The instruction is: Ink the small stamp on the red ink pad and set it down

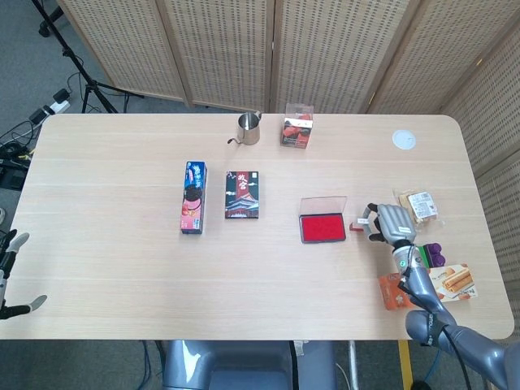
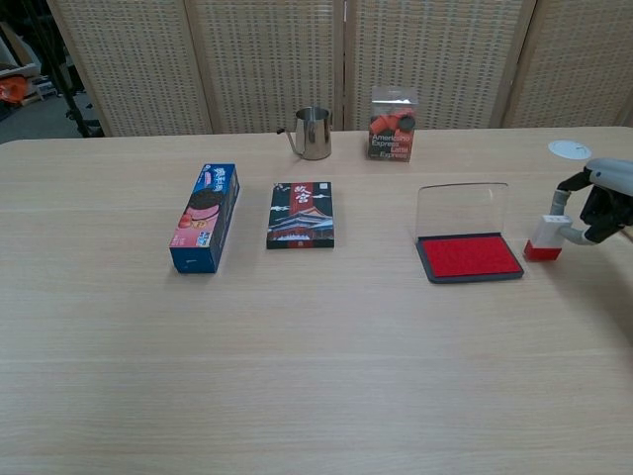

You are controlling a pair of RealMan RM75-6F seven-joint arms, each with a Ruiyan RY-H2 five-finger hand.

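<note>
The small stamp, white with a red base, stands upright just right of the red ink pad; its base looks level with the table. My right hand pinches its white top from the right side. From the head view the stamp sits between the ink pad and the right hand. The pad's clear lid is raised at the back. Only spread fingertips of my left hand show at the far left edge, holding nothing.
A blue cookie box and a dark flat box lie mid-table. A metal cup and a clear box stand at the back. Snack packs and a wafer box lie by the right edge.
</note>
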